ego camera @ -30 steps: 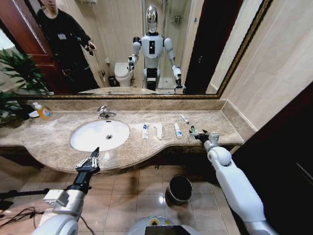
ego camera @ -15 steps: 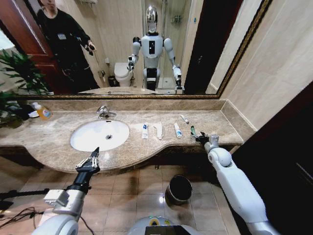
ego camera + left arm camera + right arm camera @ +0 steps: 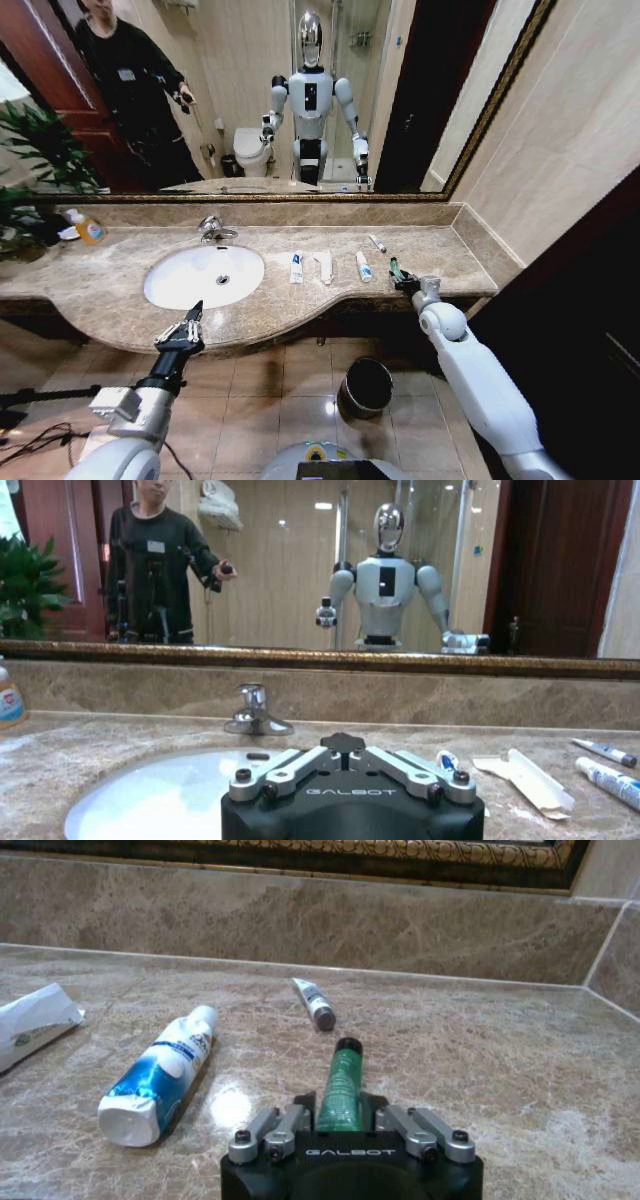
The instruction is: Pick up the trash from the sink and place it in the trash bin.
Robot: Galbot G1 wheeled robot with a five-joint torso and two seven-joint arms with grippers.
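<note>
Trash lay in a loose row on the marble tabletop (image 3: pixel 120 290), to the right of the sink (image 3: pixel 204 276) rather than inside it. The green tube (image 3: pixel 340 1084) with a black cap sat nearest the front edge at the right end of the row, and the right tool (image 3: pixel 347 1119) was closing on its rear part, the capped end sticking out ahead of the fingers. In the head view that tool (image 3: pixel 404 281) rested at the tabletop's front edge with the white arm running down behind it. Just beside the green tube lay a white and blue tube (image 3: pixel 158 1076), with a small thin white tube (image 3: pixel 314 1002) farther back toward the wall. A flat white packet (image 3: pixel 324 266) and another small white tube with blue marks (image 3: pixel 296 267) lay closer to the sink. The trash bin (image 3: pixel 366 387) stood on the tiled floor below the tabletop. The left tool (image 3: pixel 181 330) hung in front of the tabletop edge before the sink, its fingers shut, holding nothing.
</note>
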